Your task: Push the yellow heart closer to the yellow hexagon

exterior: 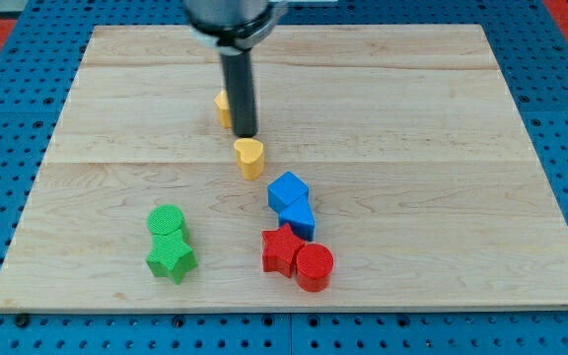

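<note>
Your tip (246,134) sits between the two yellow blocks: heart (249,157) just below it, hexagon (224,106) just above-left, half hidden. There's no pincer, nothing held. You must come round beneath the heart.

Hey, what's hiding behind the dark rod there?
A yellow block, presumably the yellow hexagon, peeks out at the rod's left; the rest is covered, so its shape isn't clear. My tip sits just above the yellow heart.
</note>
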Motion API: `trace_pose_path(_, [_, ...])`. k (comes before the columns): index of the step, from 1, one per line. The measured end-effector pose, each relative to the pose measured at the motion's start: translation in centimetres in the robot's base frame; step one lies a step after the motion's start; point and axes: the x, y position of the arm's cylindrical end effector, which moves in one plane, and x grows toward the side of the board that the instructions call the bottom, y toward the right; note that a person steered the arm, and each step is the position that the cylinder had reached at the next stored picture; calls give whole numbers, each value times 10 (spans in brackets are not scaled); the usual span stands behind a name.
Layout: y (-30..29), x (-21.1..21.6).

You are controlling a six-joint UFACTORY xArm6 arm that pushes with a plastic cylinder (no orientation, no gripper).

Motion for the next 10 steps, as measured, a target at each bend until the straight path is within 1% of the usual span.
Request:
trace_pose_path(1, [-31, -37])
trace_pose_path(2, [-84, -53])
trace_pose_path(3, [-169, -68])
trace_pose_path(4, [-132, -67])
trace_pose_path(5, [-1, -45])
trace_pose_path(6, [81, 14])
trace_pose_path(7, [35, 55])
trace_pose_path(9, [-116, 64])
trace_pose_path(10, [-137, 72])
